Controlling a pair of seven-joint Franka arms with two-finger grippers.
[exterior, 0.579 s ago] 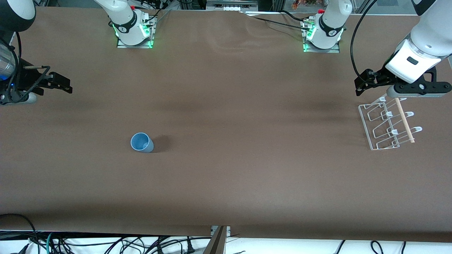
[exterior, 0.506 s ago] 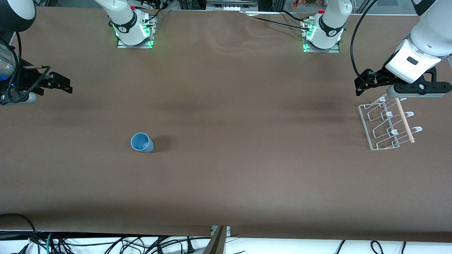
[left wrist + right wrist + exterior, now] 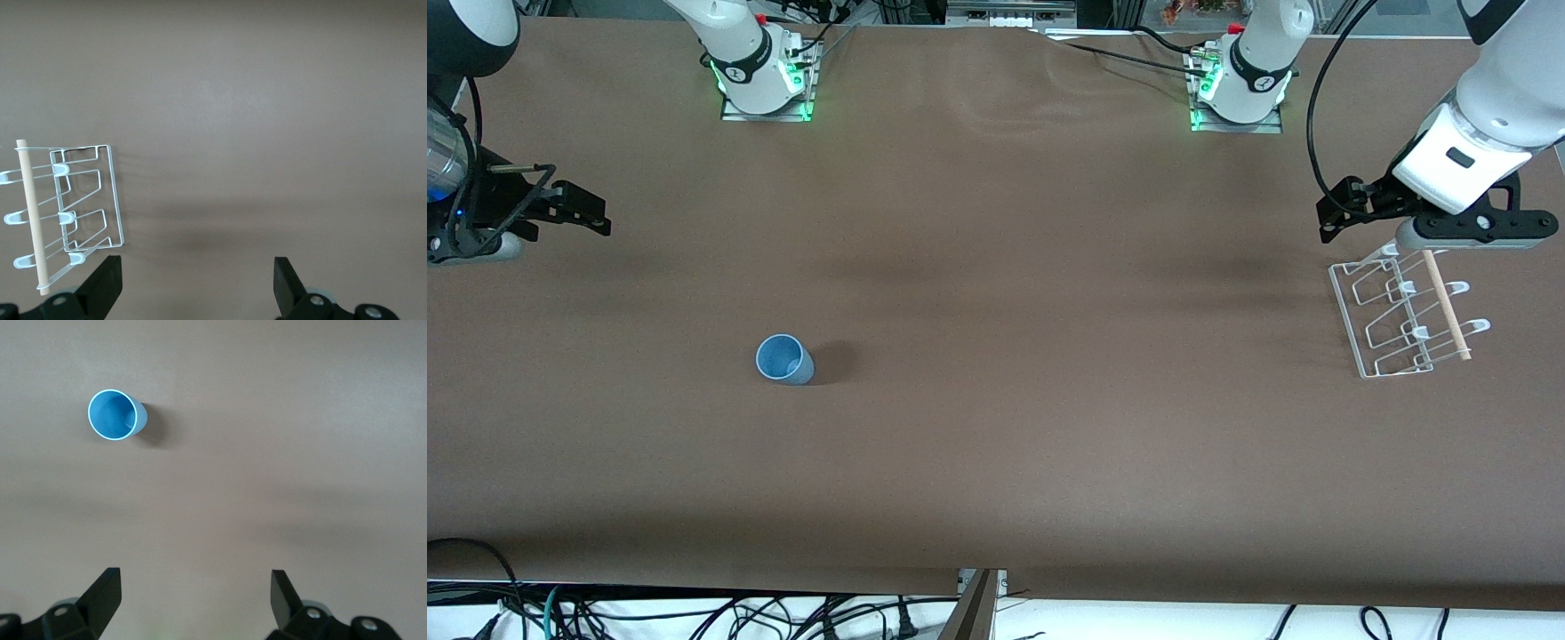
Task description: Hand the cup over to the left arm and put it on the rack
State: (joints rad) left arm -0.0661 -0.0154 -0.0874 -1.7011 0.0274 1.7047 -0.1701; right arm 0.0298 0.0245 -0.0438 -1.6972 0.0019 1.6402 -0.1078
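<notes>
The plain light-blue tapered plastic cup (image 3: 784,359) has a brighter blue inside. The small wire rack (image 3: 1400,311) is white and clear, with white-tipped prongs and a pale wooden dowel. The bench (image 3: 1014,462) is a flat, unpatterned brown.

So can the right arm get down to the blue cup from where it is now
Probably yes. The cup stands upright and alone on the table, nothing around it, and the right pincer hangs open above the table toward its own end.
</notes>
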